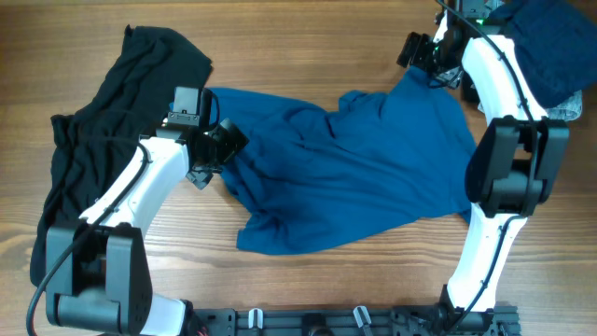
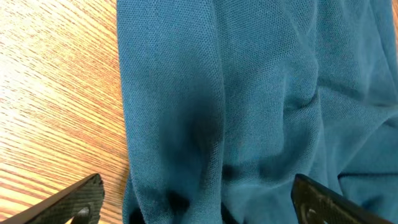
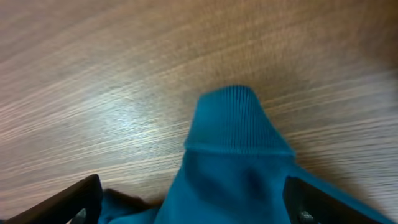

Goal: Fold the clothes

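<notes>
The teal-blue shirt (image 1: 354, 168) lies crumpled and spread across the middle of the wooden table. The black garment (image 1: 121, 103) lies in a long heap at the left. My left gripper (image 1: 222, 147) is open at the shirt's left edge. In the left wrist view its fingers (image 2: 199, 208) stand wide apart with bunched teal cloth (image 2: 249, 93) between them. My right gripper (image 1: 422, 51) is open at the shirt's far right corner. In the right wrist view its fingers (image 3: 193, 208) straddle a ribbed teal edge (image 3: 230, 124) of the shirt.
A navy and pale-denim heap (image 1: 550, 47) sits at the far right corner behind the right arm. Bare wood shows along the front edge (image 1: 326, 280) and at the far middle (image 1: 298, 37). The arm bases stand at the front left and front right.
</notes>
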Controlling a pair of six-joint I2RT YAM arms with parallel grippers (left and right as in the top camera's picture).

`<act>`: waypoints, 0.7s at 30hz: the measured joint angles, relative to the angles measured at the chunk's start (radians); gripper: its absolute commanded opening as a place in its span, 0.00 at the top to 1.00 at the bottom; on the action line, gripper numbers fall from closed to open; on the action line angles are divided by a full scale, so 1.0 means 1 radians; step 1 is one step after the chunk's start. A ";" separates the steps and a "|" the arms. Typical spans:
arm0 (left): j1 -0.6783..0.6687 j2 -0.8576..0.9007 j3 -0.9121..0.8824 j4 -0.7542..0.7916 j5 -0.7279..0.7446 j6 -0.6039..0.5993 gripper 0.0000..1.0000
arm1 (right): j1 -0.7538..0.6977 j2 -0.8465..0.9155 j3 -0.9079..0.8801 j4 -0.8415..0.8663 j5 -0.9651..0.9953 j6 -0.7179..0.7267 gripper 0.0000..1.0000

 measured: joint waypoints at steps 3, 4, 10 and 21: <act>0.000 0.000 0.000 0.000 0.000 0.001 0.02 | 0.000 0.048 0.000 0.002 -0.002 0.027 0.12; 0.000 0.000 0.000 -0.001 0.000 0.001 0.02 | 0.000 0.058 0.000 0.006 -0.004 0.027 0.17; 0.000 0.000 0.000 0.000 0.000 0.001 0.16 | 0.000 0.101 0.002 0.010 0.051 0.082 0.94; -0.036 0.076 0.000 0.138 0.002 0.008 0.33 | -0.053 0.104 0.142 -0.196 0.438 0.328 0.96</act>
